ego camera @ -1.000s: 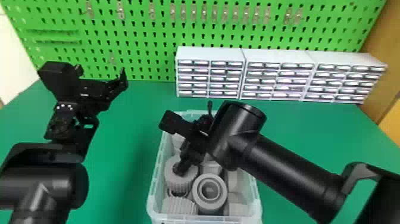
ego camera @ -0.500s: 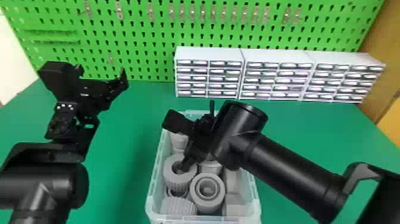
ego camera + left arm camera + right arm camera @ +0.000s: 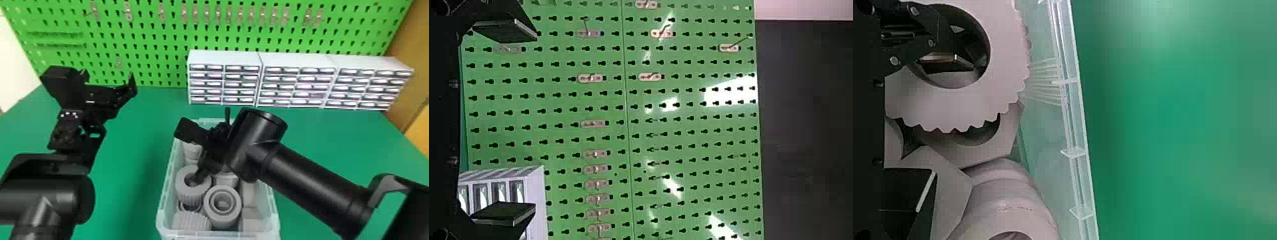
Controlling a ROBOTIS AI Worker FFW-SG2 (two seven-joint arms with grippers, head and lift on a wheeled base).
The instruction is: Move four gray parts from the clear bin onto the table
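The clear bin point(image 3: 167, 194) stands on the green table and holds several gray parts. My right gripper point(image 3: 201, 172) is low over its left side, one finger down in the hole of a ribbed gray part point(image 3: 188, 194). In the right wrist view, the right gripper point(image 3: 933, 127) has its fingers apart: one inside the hole of the toothed gray ring point(image 3: 1008, 65), the other outside it beside a gray part point(image 3: 950, 190). A round gray socket point(image 3: 234, 213) lies beside the ribbed part. My left gripper point(image 3: 108, 79) is open above the table's left side; the left gripper point(image 3: 519, 120) faces the pegboard.
A green pegboard point(image 3: 153, 38) with small metal hooks stands behind the table point(image 3: 127, 178). White drawer cabinets point(image 3: 223, 59) line the table's back, from the middle to the right. My right forearm crosses over the bin's right side.
My right gripper has shifted slightly to the right over the bin, its finger still in the ribbed part's hole. The left arm has stayed where it was.
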